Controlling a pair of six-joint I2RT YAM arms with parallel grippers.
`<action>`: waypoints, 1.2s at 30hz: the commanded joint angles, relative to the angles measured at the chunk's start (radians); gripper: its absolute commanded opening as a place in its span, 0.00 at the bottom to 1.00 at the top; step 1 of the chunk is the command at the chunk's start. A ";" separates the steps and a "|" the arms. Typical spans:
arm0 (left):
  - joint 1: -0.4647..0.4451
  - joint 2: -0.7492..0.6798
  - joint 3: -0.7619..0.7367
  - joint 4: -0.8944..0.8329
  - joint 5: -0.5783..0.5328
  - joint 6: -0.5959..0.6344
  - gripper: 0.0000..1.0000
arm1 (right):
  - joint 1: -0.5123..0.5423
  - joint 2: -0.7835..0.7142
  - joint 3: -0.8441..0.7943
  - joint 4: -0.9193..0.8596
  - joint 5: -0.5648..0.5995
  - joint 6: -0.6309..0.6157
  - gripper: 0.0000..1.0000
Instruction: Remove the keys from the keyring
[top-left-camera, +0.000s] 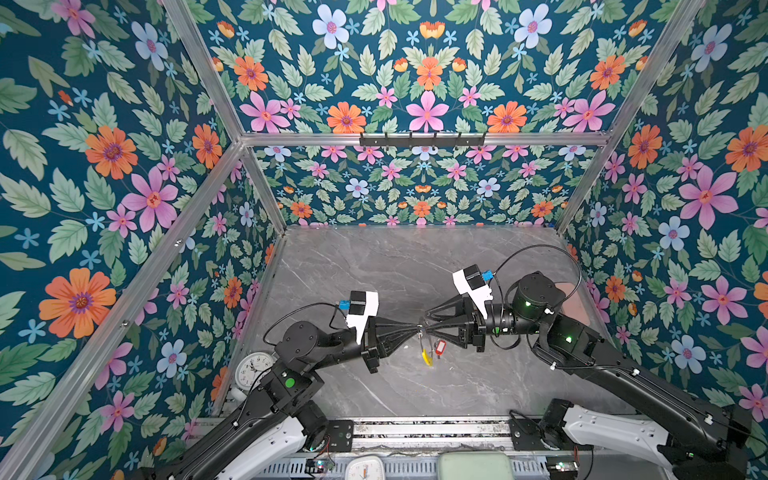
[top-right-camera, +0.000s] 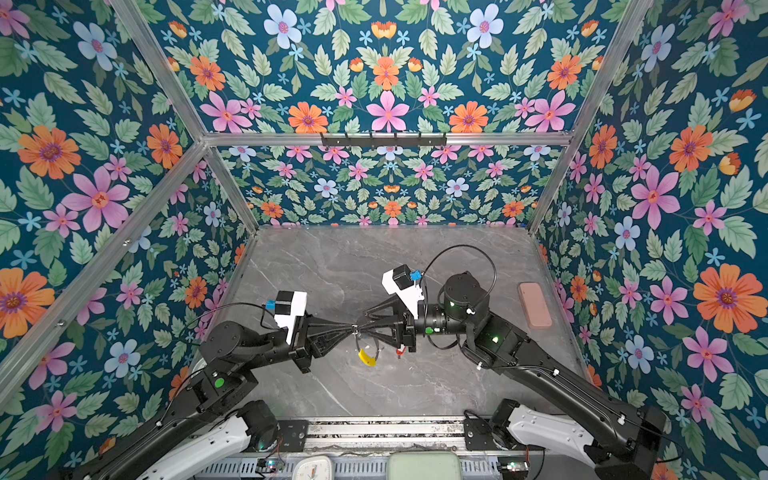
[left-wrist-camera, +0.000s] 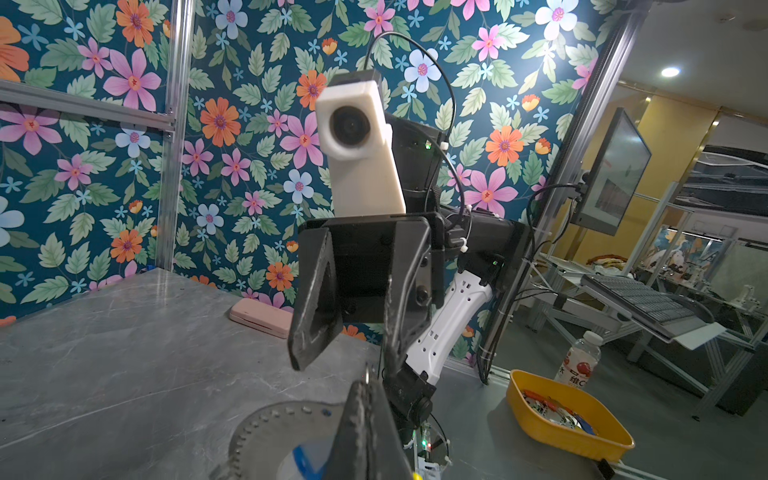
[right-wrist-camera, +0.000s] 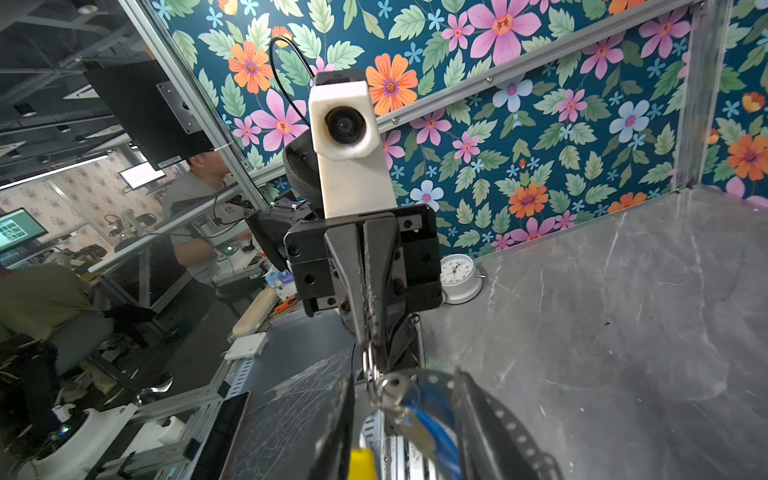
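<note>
Both arms are meeting nose to nose in mid-air over the grey surface (top-left-camera: 374, 270). The left gripper (top-left-camera: 417, 329) is pinching the keyring (top-left-camera: 427, 357) right at its top, fingers fully closed on it. The hoop is dangling below with the yellow bit lowest, and judging from both top views it's hanging clear of the surface.

The right gripper (top-left-camera: 427, 326) is facing it with its fingers (right-wrist-camera: 473, 415) standing apart, one on each side of the blue-tagged key (right-wrist-camera: 395, 388). That key is hanging off the ring just below the left arm's pinch. Nothing is getting squeezed there as far as the right wrist view is showing, since there's a gap on both sides of the key.

The red-tagged key (top-left-camera: 440, 345) is lying just beside the hanging hoop, down at surface level. I'm reading it as already off the ring, though it's small and I can't swear to it.

So my guess is it's working on key number two, the blue one, and it's at the grab-it stage. The next move is calling for the right fingers to close squarely on the key's metal head, not the floppy tag. Then they need to keep hold of it while the left is opening and letting go. The fiddly part is that everything is hanging loose and the loop is tiny, so a sloppy close is probably just going to knock the key aside.
</note>
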 joint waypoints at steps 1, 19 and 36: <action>0.001 -0.002 -0.002 0.039 -0.026 0.001 0.00 | 0.005 0.006 -0.001 0.068 -0.029 0.029 0.35; 0.001 0.023 0.003 0.030 -0.055 -0.006 0.00 | 0.020 0.022 0.024 0.013 -0.014 0.007 0.00; 0.002 0.192 0.281 -0.486 0.161 0.112 0.31 | 0.019 0.103 0.358 -0.784 0.114 -0.312 0.00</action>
